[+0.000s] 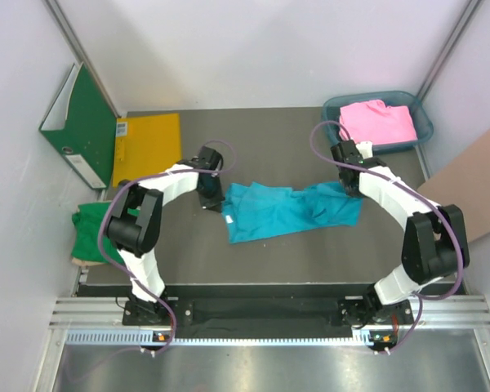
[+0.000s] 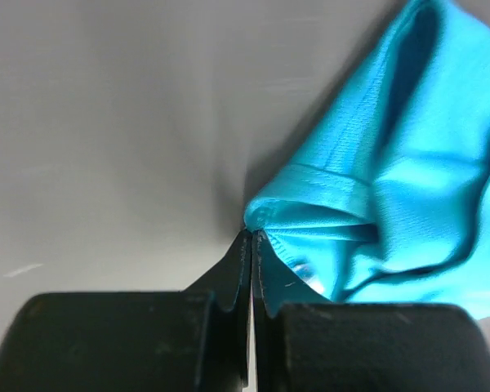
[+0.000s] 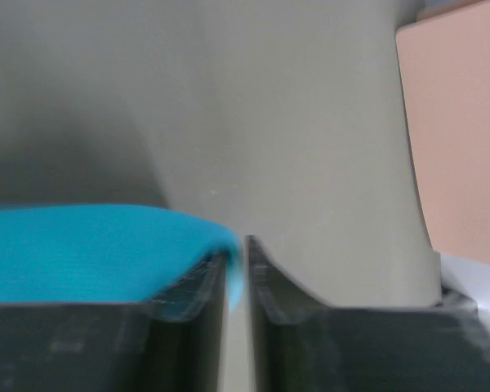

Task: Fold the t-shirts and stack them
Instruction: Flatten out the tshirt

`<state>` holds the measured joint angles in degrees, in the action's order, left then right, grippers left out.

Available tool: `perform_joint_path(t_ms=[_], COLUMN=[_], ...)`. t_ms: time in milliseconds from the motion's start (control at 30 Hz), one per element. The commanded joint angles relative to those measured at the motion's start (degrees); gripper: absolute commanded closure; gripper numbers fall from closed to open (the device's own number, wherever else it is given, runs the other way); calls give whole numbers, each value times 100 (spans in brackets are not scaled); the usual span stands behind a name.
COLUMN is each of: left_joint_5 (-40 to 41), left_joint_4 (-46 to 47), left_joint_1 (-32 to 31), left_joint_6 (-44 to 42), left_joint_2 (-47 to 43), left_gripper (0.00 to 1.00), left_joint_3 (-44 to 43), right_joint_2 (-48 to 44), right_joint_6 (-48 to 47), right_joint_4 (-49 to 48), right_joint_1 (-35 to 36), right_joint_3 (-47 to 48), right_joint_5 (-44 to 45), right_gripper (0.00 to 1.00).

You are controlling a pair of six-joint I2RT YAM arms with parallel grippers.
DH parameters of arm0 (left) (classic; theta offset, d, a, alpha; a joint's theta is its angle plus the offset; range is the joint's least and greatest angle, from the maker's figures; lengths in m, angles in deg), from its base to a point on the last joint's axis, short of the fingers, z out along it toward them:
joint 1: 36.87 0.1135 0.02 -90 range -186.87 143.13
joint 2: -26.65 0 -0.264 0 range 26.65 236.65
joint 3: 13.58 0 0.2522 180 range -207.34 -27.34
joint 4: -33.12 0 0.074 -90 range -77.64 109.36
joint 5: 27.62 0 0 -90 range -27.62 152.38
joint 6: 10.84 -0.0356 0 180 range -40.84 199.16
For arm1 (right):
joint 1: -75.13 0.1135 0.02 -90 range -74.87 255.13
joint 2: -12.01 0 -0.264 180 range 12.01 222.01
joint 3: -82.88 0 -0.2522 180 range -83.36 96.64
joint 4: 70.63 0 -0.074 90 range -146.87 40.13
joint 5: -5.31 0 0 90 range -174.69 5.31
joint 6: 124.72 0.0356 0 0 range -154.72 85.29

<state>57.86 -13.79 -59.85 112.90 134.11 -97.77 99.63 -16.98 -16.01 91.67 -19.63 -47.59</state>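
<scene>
The only print I can find is a small white label on the corner of the yellow envelope (image 1: 147,149), and it is too small to read. The green binder (image 1: 80,122) beside it shows no legible writing.

The turquoise t-shirt (image 1: 290,211) lies rumpled and stretched across the middle of the dark table (image 1: 261,143), between the two arms. The left gripper (image 2: 251,245) is pinched tight on the shirt's hemmed edge, its fingers meeting with no gap. From overhead that grip is hidden under the wrist. The right gripper (image 3: 238,253) is closed to a thin slit at the shirt's other end. Turquoise cloth is draped over one finger and a pale sliver of it is caught in the slit.

Only the overhead view shows the other shirts. The pink t-shirt (image 1: 377,122) is folded in a blue bin (image 1: 420,122) at the far right, and the green t-shirt (image 1: 94,233) is bunched at the table's left edge. A cardboard sheet (image 3: 457,122) stands to the right.
</scene>
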Motion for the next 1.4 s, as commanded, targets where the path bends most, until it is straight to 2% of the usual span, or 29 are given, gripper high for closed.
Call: perform_joint_path(t_ms=[0, 33, 133, 167, 267, 300, 367, 400, 467, 533, 600, 633, 700, 733, 800, 900, 967, 1033, 1133, 1167, 1300, 1333, 1367], left_joint_5=[1030, 1110, 1295, 1339, 1734, 1743, 1367, 1183, 830, 733, 671, 662, 706, 741, 750, 558, 478, 93, -154, -225, -445, -393, -244], left_joint_4=[-737, -798, -965, -1009, -1238, -1238, -890, -713, -353, -341, -507, -543, -544, -526, -474, -272, -79, 114, 334, 466, 599, 538, 450], left_joint_1=[653, 707, 856, 892, 945, 953, 945, 945, 945, 945, 936, 936, 936, 936, 936, 936, 927, 927, 840, 813, 620, 533, 506], left_joint_6=[-420, -542, -745, -780, -807, -877, -974, -1018, -992, -895, -808, -799, -772, -755, -728, -649, -588, -500, -429, -421, -333, -307, -306], left_joint_2=[-410, -436, -498, -541, -638, -691, -1049, -1200, -1498, -1474, -1211, -1132, -1052, -1078, -1227, -1359, -1307, -1193, -956, -885, -385, -114, 19], left_gripper=[100, 100, 100, 100, 100, 85, 45, 14, 1, 1, 4, 12, 21, 31, 37, 36, 25, 20, 22, 28, 89, 100, 100], left_joint_3=[398, 416, 443, 452, 443, 434, 530, 592, 671, 610, 461, 443, 539, 609, 838, 1128, 1277, 1348, 1418, 1410, 1164, 946, 796], right_joint_2=[28, -7, -156, -192, -262, -254, -245, -245, -245, -254, -245, -245, -210, -201, -192, -201, -192, -166, -148, -139, -192, -201, -218], right_joint_6=[124, 177, 178, 143, 55, 46, 46, 63, 116, 133, 169, 177, 169, 160, 142, 90, 55, 2, -24, -25, -7, -16, -16], right_joint_4=[326, 352, 221, 177, 36, 19, -34, -43, -104, -157, -192, -193, -228, -210, -219, -245, -245, -254, -272, -272, -333, -342, -359], right_joint_1=[-63, -45, -19, -19, -1, 8, 16, 43, 78, 104, 113, 122, 122, 122, 122, 113, 122, 122, 122, 122, 122, 122, 122], right_joint_3=[114, 131, 97, 70, 26, 17, -9, -18, -88, -158, -185, -211, -220, -203, -194, -211, -229, -229, -255, -255, -255, -264, -264], right_joint_5=[361, 316, -62, -254, -545, -590, -704, -730, -853, -924, -977, -977, -1012, -1003, -994, -977, -986, -977, -986, -1020, -1179, -1222, -1284], right_gripper=[72, 48, 15, 9, 6, 6, 5, 5, 5, 5, 5, 5, 5, 5, 5, 5, 5, 5, 5, 5, 5, 5, 5])
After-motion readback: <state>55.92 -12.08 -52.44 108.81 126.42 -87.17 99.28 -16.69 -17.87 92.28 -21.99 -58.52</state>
